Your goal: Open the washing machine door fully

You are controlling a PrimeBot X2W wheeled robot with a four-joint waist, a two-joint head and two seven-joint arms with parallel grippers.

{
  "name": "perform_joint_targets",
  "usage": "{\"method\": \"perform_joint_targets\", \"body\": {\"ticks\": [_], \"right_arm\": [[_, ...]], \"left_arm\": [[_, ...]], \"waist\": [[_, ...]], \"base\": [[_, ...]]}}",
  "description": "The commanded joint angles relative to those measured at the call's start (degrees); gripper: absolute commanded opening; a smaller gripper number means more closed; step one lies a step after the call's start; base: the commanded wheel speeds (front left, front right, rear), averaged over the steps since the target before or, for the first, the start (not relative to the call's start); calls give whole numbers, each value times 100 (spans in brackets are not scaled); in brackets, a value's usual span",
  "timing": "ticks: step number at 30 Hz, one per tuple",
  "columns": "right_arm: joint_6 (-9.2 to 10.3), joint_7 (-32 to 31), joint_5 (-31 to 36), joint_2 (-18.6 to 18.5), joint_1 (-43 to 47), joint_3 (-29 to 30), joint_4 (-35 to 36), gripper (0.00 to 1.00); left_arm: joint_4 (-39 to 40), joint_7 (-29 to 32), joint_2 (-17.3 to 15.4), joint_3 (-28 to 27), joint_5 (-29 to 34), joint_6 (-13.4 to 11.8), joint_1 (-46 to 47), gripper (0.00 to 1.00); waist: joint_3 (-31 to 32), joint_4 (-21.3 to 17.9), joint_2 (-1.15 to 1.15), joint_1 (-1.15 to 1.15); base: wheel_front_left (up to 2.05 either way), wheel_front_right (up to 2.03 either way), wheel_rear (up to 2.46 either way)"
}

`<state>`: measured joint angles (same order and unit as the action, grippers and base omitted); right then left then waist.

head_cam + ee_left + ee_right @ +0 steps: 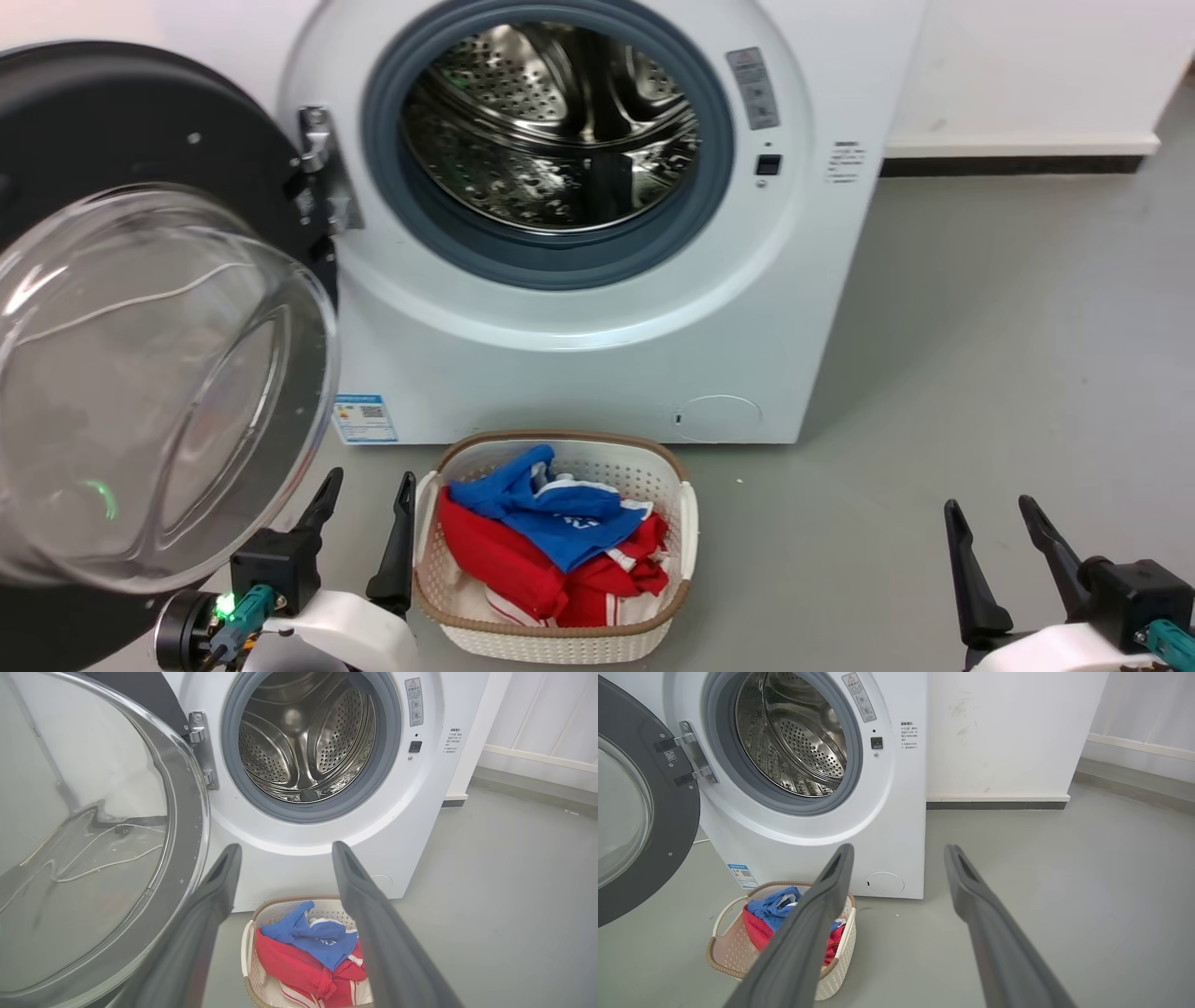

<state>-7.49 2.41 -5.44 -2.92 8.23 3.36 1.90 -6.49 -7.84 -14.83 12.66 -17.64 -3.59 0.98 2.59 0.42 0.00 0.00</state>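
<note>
Left fingers (pixel 401 546) between washing machine door (pixel 112 121) and laundry basket (pixel 560 439), drum mouth (pixel 551 121) clear beyond, bare floor (pixel 980 355) around right fingers (pixel 966 569).

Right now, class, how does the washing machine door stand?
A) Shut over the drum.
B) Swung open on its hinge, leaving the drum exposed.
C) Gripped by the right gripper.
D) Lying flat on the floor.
B: the washing machine door hangs swung out on its metal hinge, the steel drum is uncovered, and the right gripper is open, holding nothing.
</note>
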Motion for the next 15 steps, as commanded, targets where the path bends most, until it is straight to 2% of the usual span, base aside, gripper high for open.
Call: {"method": "perform_joint_targets", "body": {"ticks": [1,15], "right_arm": [[0,-25,17,0,-21,-19,29,100],[0,68,14,-18,-145,-45,-60,100]], "left_arm": [[-50,-42,14,-4,-8,-32,53,100],[-282,-118,-11,15,-47,-95,164,100]], "waist": [[-16,-161,0,0],[-94,-138,0,0]], "base": [[0,0,0],[0,0,0]]}}
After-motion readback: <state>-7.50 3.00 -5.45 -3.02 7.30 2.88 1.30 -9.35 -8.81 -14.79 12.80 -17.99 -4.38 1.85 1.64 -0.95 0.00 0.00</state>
